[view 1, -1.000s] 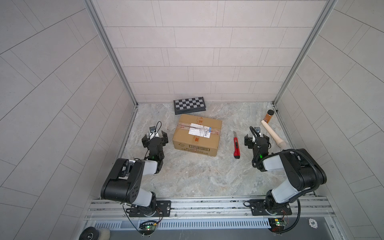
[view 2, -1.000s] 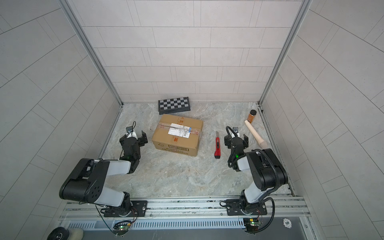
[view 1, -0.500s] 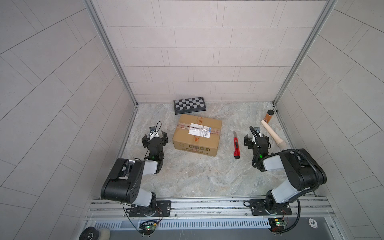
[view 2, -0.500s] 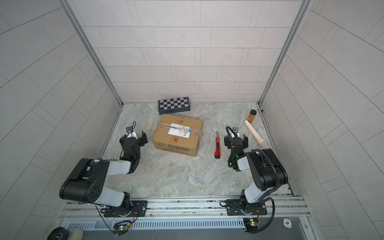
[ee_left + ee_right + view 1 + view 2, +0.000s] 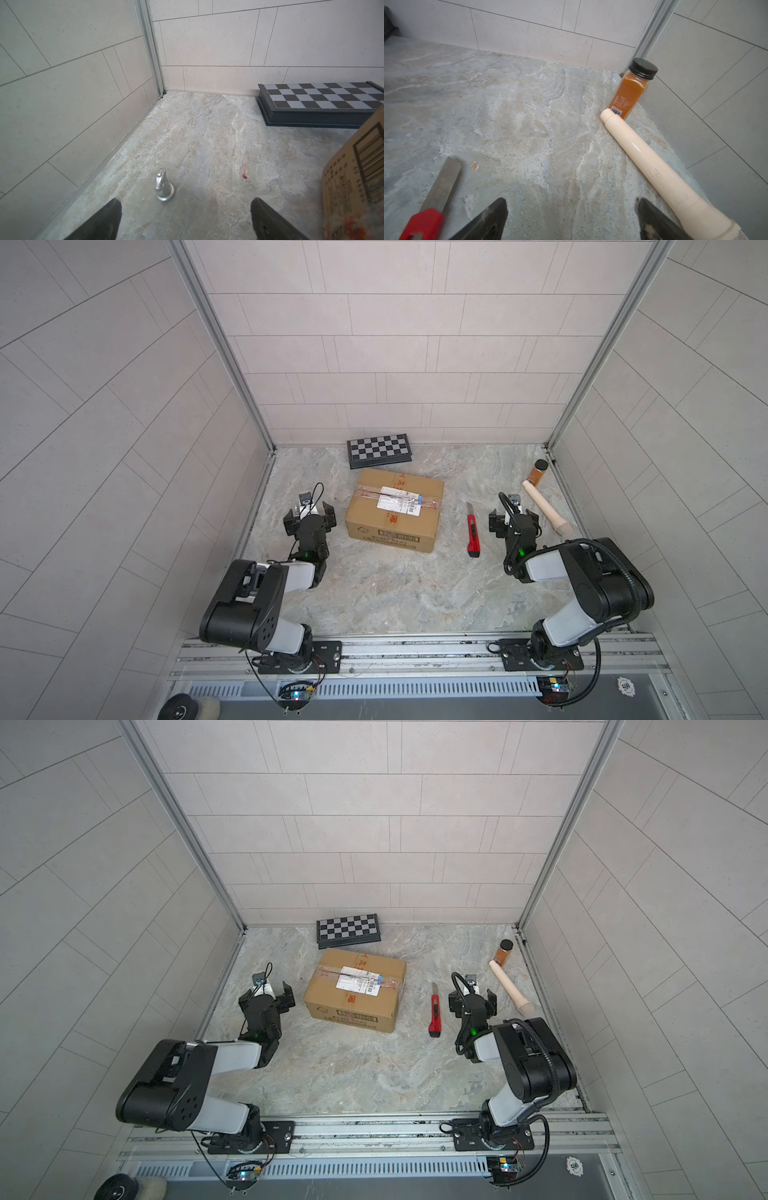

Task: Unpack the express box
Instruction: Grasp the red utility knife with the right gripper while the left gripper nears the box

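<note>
The express box (image 5: 395,510) (image 5: 355,990), a brown taped carton with a white label, stands closed in the middle of the stone floor in both top views; its barcoded side shows at the edge of the left wrist view (image 5: 361,182). My left gripper (image 5: 309,516) (image 5: 268,996) (image 5: 185,209) rests low just left of the box, open and empty. My right gripper (image 5: 514,520) (image 5: 472,999) (image 5: 571,209) rests open and empty between a red box cutter (image 5: 472,536) (image 5: 431,207) and a cream rod (image 5: 545,508) (image 5: 654,164).
A checkered board case (image 5: 380,450) (image 5: 320,101) lies behind the box by the back wall. A small silver chess knight (image 5: 163,188) stands just ahead of my left fingers. An orange spice jar (image 5: 539,472) (image 5: 633,91) stands in the far right corner. Tiled walls close three sides.
</note>
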Robot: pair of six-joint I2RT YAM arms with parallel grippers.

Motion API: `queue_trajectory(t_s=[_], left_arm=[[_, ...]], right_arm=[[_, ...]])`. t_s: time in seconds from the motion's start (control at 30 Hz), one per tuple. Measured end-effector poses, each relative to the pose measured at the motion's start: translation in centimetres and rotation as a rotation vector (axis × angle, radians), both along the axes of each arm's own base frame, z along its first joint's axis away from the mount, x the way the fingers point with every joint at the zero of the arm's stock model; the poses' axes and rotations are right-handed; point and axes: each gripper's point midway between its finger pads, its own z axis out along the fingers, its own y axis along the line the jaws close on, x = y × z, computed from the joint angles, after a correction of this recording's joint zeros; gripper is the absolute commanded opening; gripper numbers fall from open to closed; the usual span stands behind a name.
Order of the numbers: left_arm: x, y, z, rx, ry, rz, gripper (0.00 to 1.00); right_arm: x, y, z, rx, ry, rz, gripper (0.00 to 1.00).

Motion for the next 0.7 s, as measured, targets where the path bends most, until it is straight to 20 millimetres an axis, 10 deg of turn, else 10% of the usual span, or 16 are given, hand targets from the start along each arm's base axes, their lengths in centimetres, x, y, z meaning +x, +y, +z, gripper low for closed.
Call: queue_trajectory(t_s=[0.07,0.23,0.3,0.53,0.7], left_arm=[[-0.5,-0.5,2.4,-0.005,-0.015,0.020,1.00],[-1.7,0.1,14.7,-0.286,-0.282,0.095,1.00],[-2.8,0.2,17.0,-0.411,-0.380,0.068,1.00],[-2.0,-3.5,12.5,-0.596,-0.243,-0.105,1.00],[-1.9,-5.6,10.1,-0.651,-0.145,-0.188,1.00]], right_arm=[[0.2,0.5,2.1,-0.010,0.017,-0.012,0.99],[2.7,1.5,14.2,0.228,-0.211,-0.075,1.00],[2.6,1.6,15.4,0.323,-0.256,-0.056,0.97],[0.7,3.8,4.3,0.521,0.093,-0.013,0.85],[-2.3,7.9,0.9,0.527,0.278,0.033,0.83]])
